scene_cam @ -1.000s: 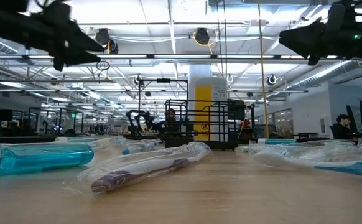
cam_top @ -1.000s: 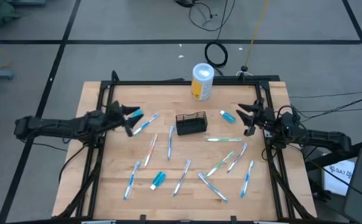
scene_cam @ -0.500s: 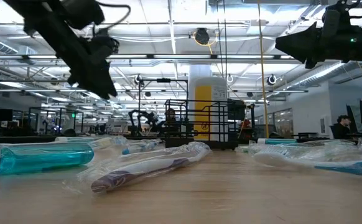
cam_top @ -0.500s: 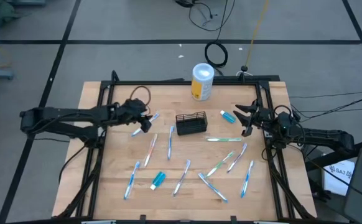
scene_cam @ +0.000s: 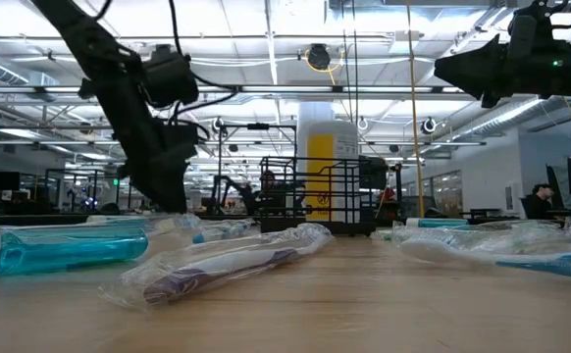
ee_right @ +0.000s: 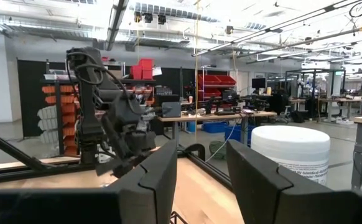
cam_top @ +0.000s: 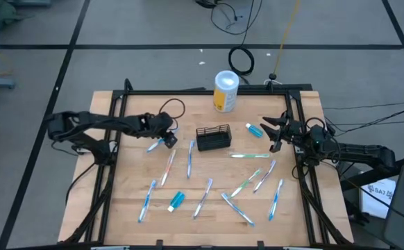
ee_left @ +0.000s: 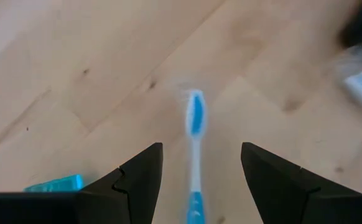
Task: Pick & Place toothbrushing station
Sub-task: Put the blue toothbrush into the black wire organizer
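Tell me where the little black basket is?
In the high view the black wire-mesh basket sits near the table's middle, just in front of the white-and-yellow canister, with toothbrushes scattered around it.

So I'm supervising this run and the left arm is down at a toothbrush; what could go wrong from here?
1. The open left gripper straddles a blue-handled toothbrush in clear, probably slippery wrapping; the fingers could skid off.
2. A small blue toothpaste tube lies beside one finger and might get nudged.
3. The black wire-mesh basket is small and low-walled, so a long brush may tip out.
The right gripper waits, open, above the table's right side.
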Controlling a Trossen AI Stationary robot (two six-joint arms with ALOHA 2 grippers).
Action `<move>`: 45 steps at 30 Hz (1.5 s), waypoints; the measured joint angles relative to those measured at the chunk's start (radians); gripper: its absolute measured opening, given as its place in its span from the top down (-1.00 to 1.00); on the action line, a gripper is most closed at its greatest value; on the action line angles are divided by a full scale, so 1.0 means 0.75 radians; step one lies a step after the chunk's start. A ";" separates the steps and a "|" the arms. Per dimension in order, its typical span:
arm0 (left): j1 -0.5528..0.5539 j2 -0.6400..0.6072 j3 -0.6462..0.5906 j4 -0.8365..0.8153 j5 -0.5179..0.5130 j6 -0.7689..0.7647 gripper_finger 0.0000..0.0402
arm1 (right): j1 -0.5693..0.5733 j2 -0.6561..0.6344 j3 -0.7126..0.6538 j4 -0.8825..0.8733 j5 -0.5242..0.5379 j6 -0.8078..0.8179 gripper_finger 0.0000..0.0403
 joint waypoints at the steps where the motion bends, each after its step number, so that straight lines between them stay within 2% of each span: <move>1: 0.007 0.018 0.000 0.007 0.000 0.000 -0.12 | 0.000 0.000 0.000 0.000 0.000 0.000 0.35; 20: 0.027 0.157 0.003 0.068 0.024 0.003 -0.11 | 0.000 0.000 0.000 -0.001 0.000 0.000 0.35; 23: 0.027 0.157 0.003 0.078 0.023 0.003 0.01 | 0.000 0.000 0.000 -0.001 0.000 0.000 0.35; 33: 0.027 0.160 0.001 0.096 0.059 0.003 0.60 | 0.000 0.000 0.000 -0.001 0.000 0.000 0.35; 42: 0.027 0.159 -0.002 0.150 0.058 -0.004 0.93 | 0.000 0.000 0.000 -0.002 0.000 0.000 0.35; 45: 0.027 0.156 -0.003 0.152 0.058 -0.010 0.96 | 0.000 0.000 0.000 -0.004 0.000 0.000 0.35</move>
